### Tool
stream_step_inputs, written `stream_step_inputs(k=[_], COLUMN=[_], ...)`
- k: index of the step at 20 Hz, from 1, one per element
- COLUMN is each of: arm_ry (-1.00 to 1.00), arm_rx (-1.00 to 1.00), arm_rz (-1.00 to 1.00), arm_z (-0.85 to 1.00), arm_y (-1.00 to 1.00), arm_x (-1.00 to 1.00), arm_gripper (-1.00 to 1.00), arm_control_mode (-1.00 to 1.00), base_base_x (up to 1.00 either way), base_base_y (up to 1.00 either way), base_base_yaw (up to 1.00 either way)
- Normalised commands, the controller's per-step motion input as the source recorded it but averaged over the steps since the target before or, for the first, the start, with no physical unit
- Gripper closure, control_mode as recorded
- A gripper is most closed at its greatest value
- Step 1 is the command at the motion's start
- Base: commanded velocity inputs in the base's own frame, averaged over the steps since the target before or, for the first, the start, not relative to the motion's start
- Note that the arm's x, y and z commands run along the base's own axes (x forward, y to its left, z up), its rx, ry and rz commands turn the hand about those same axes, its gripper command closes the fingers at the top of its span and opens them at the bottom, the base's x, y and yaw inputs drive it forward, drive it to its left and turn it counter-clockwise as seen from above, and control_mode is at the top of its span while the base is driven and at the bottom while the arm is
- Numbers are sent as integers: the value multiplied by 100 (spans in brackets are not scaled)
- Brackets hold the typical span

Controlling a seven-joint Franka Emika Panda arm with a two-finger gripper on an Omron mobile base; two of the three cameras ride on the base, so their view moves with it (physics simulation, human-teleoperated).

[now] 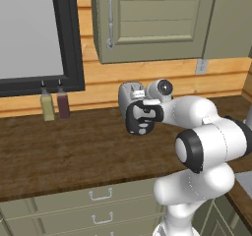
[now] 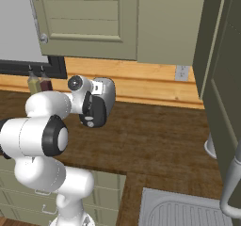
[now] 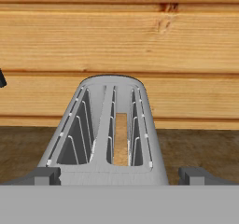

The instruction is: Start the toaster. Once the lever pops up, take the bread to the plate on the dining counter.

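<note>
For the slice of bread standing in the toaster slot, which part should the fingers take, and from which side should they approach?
Grip the bread's top edge, coming straight down from above the toaster. The slice stands upright on edge in the right-hand slot as the hand view shows it, with wire guides at both faces. So probably only the narrow top is reachable. The open gripper should put one finger at each flat face.

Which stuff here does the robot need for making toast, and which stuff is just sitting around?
Needed:
- small silver-grey toaster with two slots
- tan bread slice standing in its right slot
- open end effector, just in front of the toaster

Just sitting around:
- yellowish bottle by the wall
- dark red bottle beside it
- grey metal sink
</note>
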Motion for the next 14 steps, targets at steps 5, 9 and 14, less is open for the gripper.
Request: stream_step_inputs(k=[5,9,14], arm_ry=[0,0,0], arm_rx=[0,0,0], arm_rz=[0,0,0], arm_z=[0,0,0], arm_y=[0,0,0], arm_x=[0,0,0], arm_gripper=[-100,-100,-100], arm_control_mode=[-100,-100,-100], base_base_x=[0,0,0], base_base_y=[0,0,0], base_base_yaw=[0,0,0])
